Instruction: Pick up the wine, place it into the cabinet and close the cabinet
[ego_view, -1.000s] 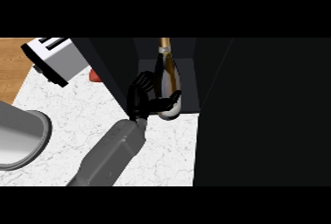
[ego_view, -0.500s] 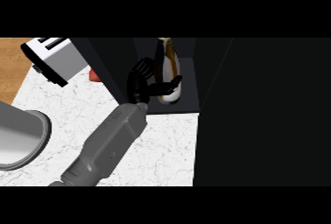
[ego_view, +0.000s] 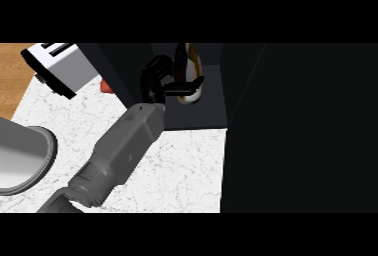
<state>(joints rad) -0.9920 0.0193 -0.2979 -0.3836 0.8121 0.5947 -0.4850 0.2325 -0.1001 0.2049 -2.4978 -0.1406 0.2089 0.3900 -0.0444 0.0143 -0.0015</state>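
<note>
- The left hand has its fingers curled round the wine, which is inside the open cabinet.
- Risk: if let go before the wine stands flat, it may tip over or roll out.

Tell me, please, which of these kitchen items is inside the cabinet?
The wine bottle, gripped by the hand within the dark cabinet; the toaster and grey pot sit outside on the white counter.
</note>
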